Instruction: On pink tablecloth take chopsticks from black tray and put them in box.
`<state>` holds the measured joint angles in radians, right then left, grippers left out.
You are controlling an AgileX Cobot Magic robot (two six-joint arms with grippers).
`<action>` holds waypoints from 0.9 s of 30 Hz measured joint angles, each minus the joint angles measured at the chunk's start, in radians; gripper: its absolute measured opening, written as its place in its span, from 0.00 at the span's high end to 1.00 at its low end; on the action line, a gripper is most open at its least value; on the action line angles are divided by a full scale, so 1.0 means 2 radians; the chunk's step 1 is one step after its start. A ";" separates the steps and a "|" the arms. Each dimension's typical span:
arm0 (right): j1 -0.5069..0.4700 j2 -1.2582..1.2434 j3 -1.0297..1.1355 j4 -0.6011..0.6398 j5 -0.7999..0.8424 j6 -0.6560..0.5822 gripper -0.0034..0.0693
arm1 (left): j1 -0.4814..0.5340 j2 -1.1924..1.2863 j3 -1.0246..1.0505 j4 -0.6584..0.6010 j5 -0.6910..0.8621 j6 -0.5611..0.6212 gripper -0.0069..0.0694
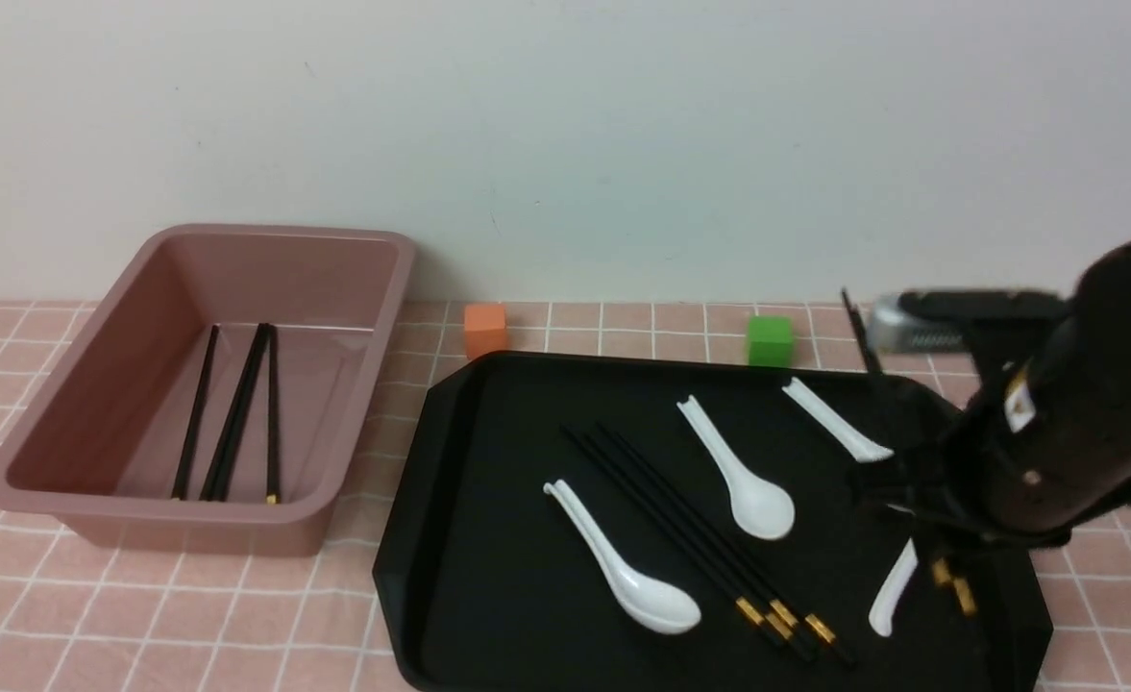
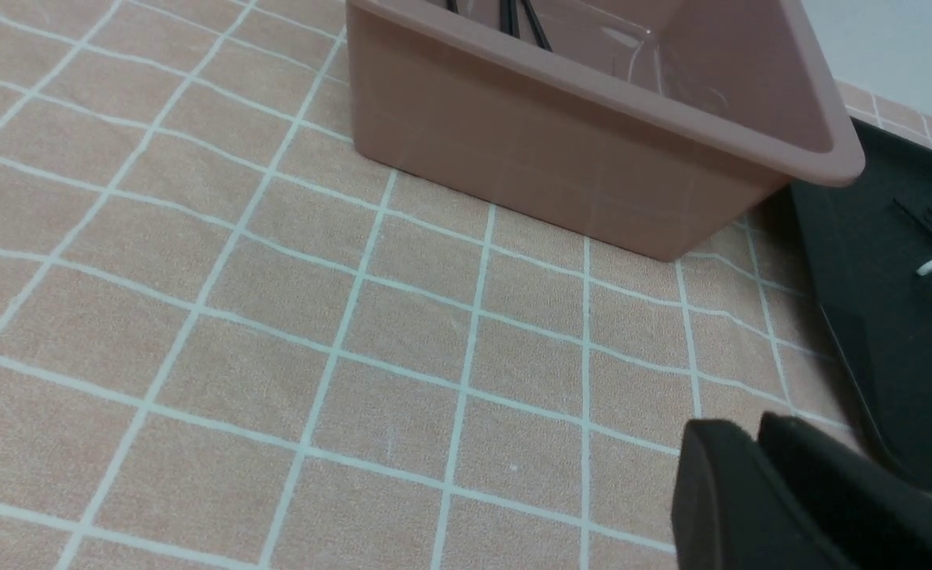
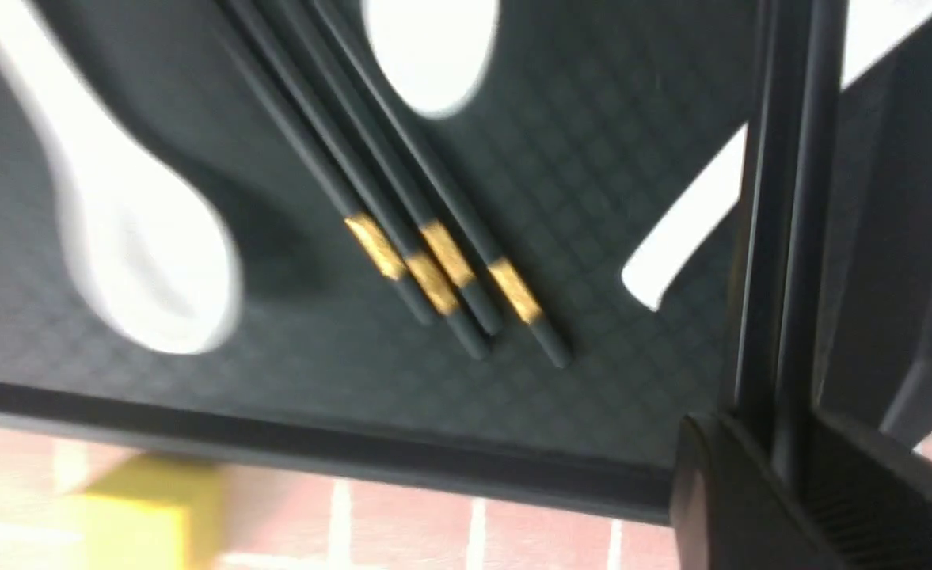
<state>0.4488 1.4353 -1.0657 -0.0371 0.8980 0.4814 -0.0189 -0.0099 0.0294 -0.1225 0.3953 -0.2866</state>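
Far to the left of the right gripper (image 3: 778, 451), the box (image 1: 282, 232) keeps some chopsticks (image 1: 235, 413). The left gripper (image 2: 757, 443) waits, pinched together on nothing. Just left of the right gripper, four sticks (image 1: 685, 529) lie on the black tray (image 1: 488, 577). It squeezes two chopsticks (image 3: 786, 198) so they won't slip.

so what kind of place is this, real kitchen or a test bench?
Probably a staged tabletop test bench, not a kitchen: a checked tablecloth against a bare wall, a tray of chopsticks and spoons, plus an orange cube and a green cube behind it.
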 joint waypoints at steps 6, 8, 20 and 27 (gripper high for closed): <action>0.085 0.010 -0.122 0.019 -0.002 -0.030 0.76 | 0.000 0.000 0.000 0.000 0.000 0.000 0.82; 0.129 0.055 -0.201 0.025 -0.012 -0.051 0.76 | 0.000 0.000 0.000 0.000 0.000 0.000 0.82; 0.222 0.367 -0.606 0.043 -0.012 -0.132 0.76 | 0.000 0.000 0.000 0.000 0.000 0.000 0.82; 0.224 0.493 -0.737 0.035 -0.015 -0.134 0.76 | 0.000 0.000 0.000 0.000 0.000 0.000 0.82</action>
<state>0.8970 2.4216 -2.5401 0.0335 0.8675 0.2135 -0.0189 -0.0099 0.0294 -0.1225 0.3953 -0.2866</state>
